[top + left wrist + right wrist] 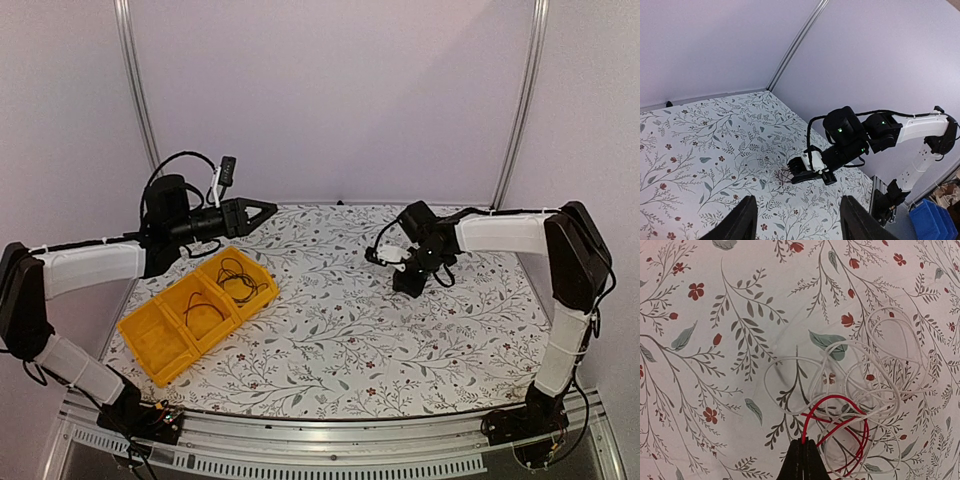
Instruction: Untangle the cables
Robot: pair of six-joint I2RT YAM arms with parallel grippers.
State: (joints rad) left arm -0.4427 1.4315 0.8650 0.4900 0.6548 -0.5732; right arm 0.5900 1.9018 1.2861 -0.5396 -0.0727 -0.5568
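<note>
Right fingers are pinched shut on the red cable, at its near loop, beside the white tangle on the surface. Thin, light, floppy wire, so it'll likely drag white loops along. Left fingers hang wide and empty near the bin.

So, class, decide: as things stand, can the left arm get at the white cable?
Probably yes: nothing stands on the table between the left gripper and the white cable, though the right gripper, shut on the red cable, crowds one edge.
</note>
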